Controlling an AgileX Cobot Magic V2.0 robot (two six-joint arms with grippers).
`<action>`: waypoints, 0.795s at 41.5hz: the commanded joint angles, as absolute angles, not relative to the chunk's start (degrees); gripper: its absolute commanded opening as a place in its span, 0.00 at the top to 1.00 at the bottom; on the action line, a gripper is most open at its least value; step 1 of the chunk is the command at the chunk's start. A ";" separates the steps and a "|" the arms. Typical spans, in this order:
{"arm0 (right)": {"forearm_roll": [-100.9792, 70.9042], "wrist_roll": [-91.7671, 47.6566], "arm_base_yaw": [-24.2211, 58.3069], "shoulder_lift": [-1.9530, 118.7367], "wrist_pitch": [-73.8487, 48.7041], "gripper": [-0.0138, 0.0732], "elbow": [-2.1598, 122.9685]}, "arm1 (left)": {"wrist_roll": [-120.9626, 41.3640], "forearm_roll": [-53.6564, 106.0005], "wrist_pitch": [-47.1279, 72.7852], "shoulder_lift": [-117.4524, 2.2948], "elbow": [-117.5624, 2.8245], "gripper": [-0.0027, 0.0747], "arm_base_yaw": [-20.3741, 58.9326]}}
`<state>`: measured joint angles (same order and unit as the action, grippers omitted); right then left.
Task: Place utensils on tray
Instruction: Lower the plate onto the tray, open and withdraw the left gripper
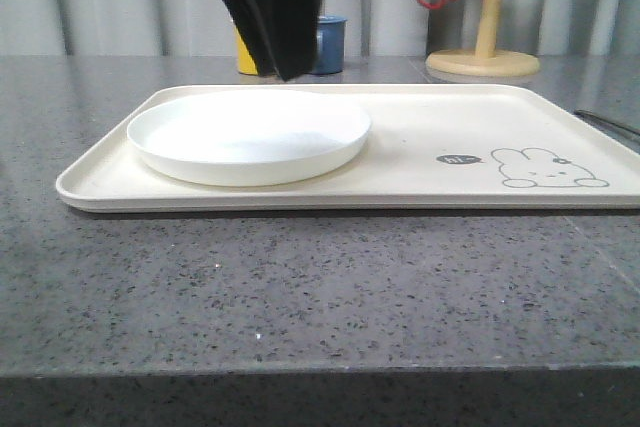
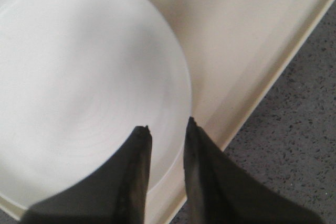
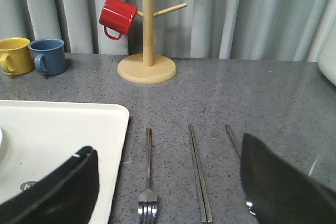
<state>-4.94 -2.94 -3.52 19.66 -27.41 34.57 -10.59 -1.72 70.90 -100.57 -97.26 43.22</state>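
The shallow white plate (image 1: 250, 132) lies on the left part of the cream tray (image 1: 430, 127) with the bunny drawing. My left gripper (image 1: 285, 73) hangs over the plate's near rim. In the left wrist view its fingers (image 2: 167, 124) stand open above the plate (image 2: 79, 77) and the tray (image 2: 236, 40), holding nothing. On the grey table beside the tray (image 3: 63, 129) lie the fork (image 3: 148, 171), the chopsticks (image 3: 198, 174) and the spoon (image 3: 231, 137), side by side. My right gripper (image 3: 167, 145) is wide open above them, and one finger hides part of the spoon's bowl.
At the back stands a wooden mug tree (image 3: 147, 51) with a red mug (image 3: 118, 17) hung on it. A yellow mug (image 3: 14, 55) and a blue mug (image 3: 50, 56) sit beyond the tray's far edge. A grey curtain closes the back.
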 commanded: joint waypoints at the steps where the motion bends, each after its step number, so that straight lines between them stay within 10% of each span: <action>1: -5.02 -3.36 -3.88 20.56 -22.93 0.17 36.61 | -10.13 0.96 72.00 -95.00 -97.91 0.96 39.01; 33: -5.02 -3.36 -3.88 20.56 -22.93 0.17 36.61 | -9.61 6.30 47.01 -67.35 -63.66 0.99 2.96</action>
<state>-4.94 -2.94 -3.52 19.66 -27.50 34.57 -10.37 4.96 54.64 -72.20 -66.26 4.36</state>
